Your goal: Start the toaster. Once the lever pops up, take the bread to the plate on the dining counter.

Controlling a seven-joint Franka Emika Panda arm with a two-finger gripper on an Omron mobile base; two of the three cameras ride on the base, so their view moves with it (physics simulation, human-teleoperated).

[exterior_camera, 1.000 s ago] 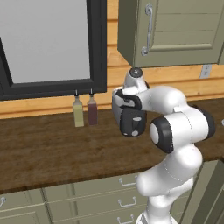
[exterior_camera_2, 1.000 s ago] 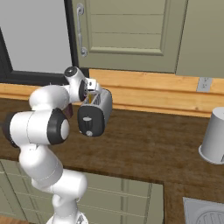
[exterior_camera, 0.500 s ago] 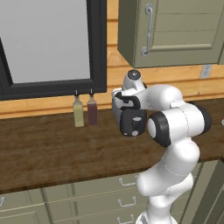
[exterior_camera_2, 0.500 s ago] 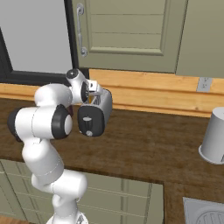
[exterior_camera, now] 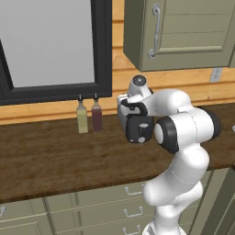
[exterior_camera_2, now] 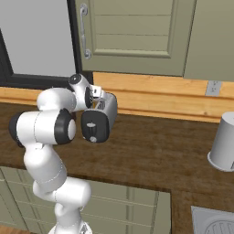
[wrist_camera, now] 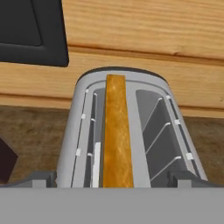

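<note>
The silver-grey toaster (exterior_camera: 125,114) (exterior_camera_2: 108,107) (wrist_camera: 78,131) stands at the back of the wooden worktop, its black end panel facing the room. The pale lever (exterior_camera_2: 91,124) sits on that panel. The bread (wrist_camera: 116,131) stands edge-on in the left slot, its brown crust sticking up. My gripper (wrist_camera: 114,179) hovers just above the toaster's top, looking along the slots. It is open, one fingertip (wrist_camera: 40,178) on each side of the toaster, touching nothing. The plate and the dining counter are out of view.
Two small bottles (exterior_camera: 81,117) (exterior_camera: 96,115) stand left of the toaster under the black-framed window (exterior_camera: 103,55). A wall cabinet (exterior_camera: 183,32) hangs overhead. A grey canister (exterior_camera_2: 224,141) and a sink corner (exterior_camera_2: 215,224) lie to the right.
The arm's elbow has swung a little closer to the toaster and the hand has sunk slightly over it. The jaws have stayed open and the toaster has not moved.
</note>
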